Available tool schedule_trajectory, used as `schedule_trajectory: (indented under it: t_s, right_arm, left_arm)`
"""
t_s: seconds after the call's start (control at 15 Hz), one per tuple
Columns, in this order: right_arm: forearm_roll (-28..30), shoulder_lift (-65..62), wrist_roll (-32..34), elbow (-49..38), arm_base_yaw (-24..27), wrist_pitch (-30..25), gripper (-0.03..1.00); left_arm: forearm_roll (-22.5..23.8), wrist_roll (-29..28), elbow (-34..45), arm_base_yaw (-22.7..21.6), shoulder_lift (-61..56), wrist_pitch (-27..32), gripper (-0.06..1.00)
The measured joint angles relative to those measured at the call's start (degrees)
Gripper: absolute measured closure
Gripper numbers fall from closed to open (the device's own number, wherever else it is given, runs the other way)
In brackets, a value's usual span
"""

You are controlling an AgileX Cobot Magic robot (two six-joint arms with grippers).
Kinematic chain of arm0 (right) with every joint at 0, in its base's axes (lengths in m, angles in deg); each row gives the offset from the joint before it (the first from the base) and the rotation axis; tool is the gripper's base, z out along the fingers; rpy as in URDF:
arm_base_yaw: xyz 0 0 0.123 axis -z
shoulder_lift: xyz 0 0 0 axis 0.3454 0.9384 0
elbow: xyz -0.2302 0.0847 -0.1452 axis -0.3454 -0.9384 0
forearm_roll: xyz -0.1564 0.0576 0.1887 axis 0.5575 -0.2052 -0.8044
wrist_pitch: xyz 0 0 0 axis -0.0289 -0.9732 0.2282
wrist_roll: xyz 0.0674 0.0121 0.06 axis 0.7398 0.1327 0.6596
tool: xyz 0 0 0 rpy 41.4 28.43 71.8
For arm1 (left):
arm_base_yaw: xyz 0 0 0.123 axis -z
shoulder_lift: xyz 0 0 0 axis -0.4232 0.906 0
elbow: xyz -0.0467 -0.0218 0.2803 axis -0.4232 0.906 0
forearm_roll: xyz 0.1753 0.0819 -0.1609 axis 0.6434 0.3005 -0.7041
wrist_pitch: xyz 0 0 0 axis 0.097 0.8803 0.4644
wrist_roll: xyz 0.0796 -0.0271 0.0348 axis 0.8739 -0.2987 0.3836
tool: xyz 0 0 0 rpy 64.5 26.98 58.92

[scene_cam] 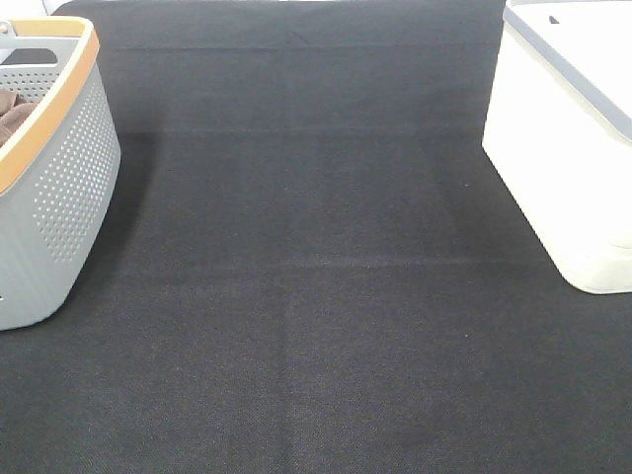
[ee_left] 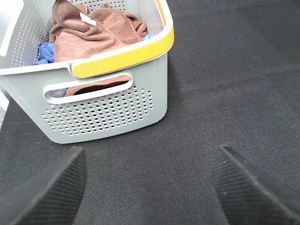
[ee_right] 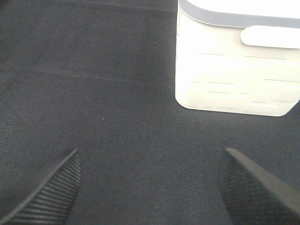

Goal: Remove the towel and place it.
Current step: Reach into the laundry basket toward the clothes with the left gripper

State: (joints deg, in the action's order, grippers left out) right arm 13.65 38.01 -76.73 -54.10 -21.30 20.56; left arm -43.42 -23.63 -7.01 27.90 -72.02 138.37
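The towel [ee_left: 89, 35], reddish-brown plush with a small white tag, lies bunched on top in the grey perforated basket [ee_left: 103, 117] with a yellow rim. A blue cloth [ee_left: 45, 50] lies beside it. In the exterior high view the basket [scene_cam: 69, 188] stands at the left edge, and a bit of brown cloth [scene_cam: 12, 114] shows over its rim. My left gripper [ee_left: 149, 150] is open and empty, high over the mat in front of the basket. My right gripper [ee_right: 151, 151] is open and empty over the mat, facing the white box. Neither gripper shows in the exterior high view.
A white lidded box [scene_cam: 563, 148] with a grey rim stands at the right; it also shows in the right wrist view [ee_right: 234, 65]. A black mat [scene_cam: 316, 296] covers the table between basket and box. More brown cloth shows through the basket's handle slot [ee_left: 93, 87].
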Motion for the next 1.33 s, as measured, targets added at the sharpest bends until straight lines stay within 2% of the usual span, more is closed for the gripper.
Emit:
schedule_trajectory:
  t_s: [1.33]
  right_arm:
    - [0.0,0.0,0.0,0.0,0.0,0.0,0.2]
  left_arm:
    - [0.0,0.0,0.0,0.0,0.0,0.0,0.23]
